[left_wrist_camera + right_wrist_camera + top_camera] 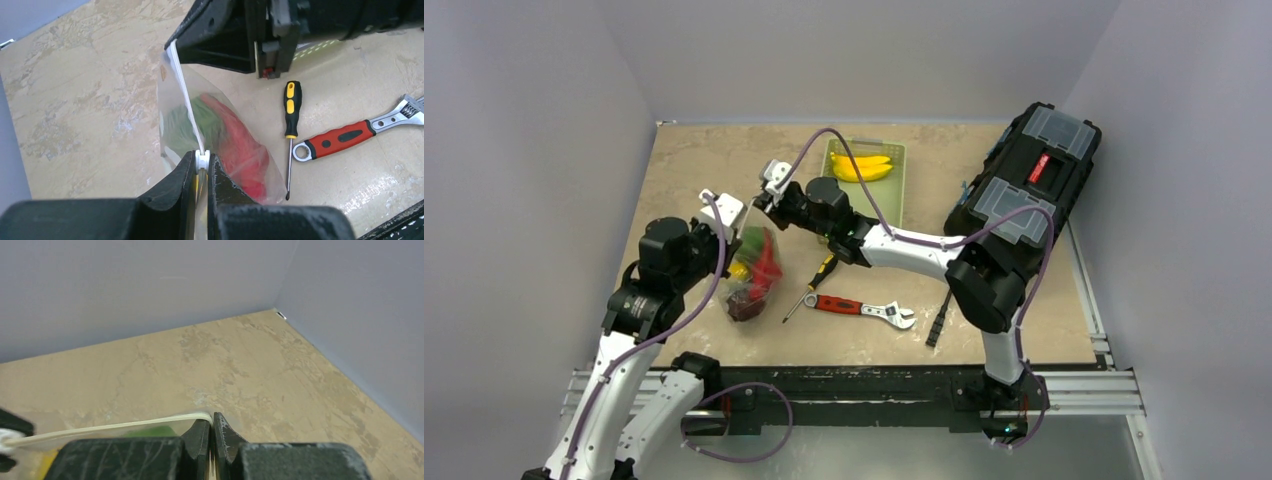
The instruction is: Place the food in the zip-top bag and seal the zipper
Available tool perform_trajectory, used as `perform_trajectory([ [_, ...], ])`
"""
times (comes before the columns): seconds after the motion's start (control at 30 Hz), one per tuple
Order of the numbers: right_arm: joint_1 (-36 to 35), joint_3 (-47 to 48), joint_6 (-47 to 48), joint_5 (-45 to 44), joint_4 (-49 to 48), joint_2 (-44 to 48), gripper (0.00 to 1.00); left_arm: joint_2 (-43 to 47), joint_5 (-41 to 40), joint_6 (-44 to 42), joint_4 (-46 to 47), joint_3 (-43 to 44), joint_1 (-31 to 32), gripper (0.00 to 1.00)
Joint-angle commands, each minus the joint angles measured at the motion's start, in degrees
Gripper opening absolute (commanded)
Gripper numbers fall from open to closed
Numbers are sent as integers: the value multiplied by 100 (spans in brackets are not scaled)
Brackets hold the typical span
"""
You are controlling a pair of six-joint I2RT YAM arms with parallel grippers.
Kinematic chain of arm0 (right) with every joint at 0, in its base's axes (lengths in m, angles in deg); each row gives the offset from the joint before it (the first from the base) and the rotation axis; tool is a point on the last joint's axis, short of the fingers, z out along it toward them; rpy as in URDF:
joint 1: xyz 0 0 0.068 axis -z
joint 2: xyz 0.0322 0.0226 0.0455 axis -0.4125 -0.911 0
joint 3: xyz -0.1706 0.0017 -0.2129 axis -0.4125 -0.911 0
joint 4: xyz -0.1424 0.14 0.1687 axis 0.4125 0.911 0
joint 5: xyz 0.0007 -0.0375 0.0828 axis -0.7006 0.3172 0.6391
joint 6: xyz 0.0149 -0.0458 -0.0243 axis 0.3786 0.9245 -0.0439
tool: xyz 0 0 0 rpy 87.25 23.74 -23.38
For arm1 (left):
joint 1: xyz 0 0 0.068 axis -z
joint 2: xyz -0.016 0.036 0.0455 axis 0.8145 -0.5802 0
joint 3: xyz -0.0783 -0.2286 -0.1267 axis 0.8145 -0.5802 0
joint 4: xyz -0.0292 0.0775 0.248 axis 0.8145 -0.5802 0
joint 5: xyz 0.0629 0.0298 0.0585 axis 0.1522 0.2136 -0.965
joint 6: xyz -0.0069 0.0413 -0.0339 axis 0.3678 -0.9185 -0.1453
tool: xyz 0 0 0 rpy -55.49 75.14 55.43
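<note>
Beige surface (694, 170) beneath zip-top bag (752, 272); left pincer (201, 170) and right pincer (213, 427) pinch opposite zipper (187, 105) ends; left one should slide along a taut strip.

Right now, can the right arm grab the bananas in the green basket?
Probably not yet. The right gripper is shut on the zipper of the bag, so it's busy. Nothing seems to block the way to the bananas in the basket.

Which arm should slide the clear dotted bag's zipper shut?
Probably left: the left gripper pinches the white slider on the pale zipper strip; the right gripper only anchors the strip's far end.
</note>
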Motion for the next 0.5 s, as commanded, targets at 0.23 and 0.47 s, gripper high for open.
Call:
perform_trajectory([
  [0.23,864,829,-396,-1457,-459,-594,0,587,55,42,-1053,115,64,1],
  [0.47,1105,1363,-423,-1528,-444,-982,0,811,-107,57,-1503,213,64,1],
])
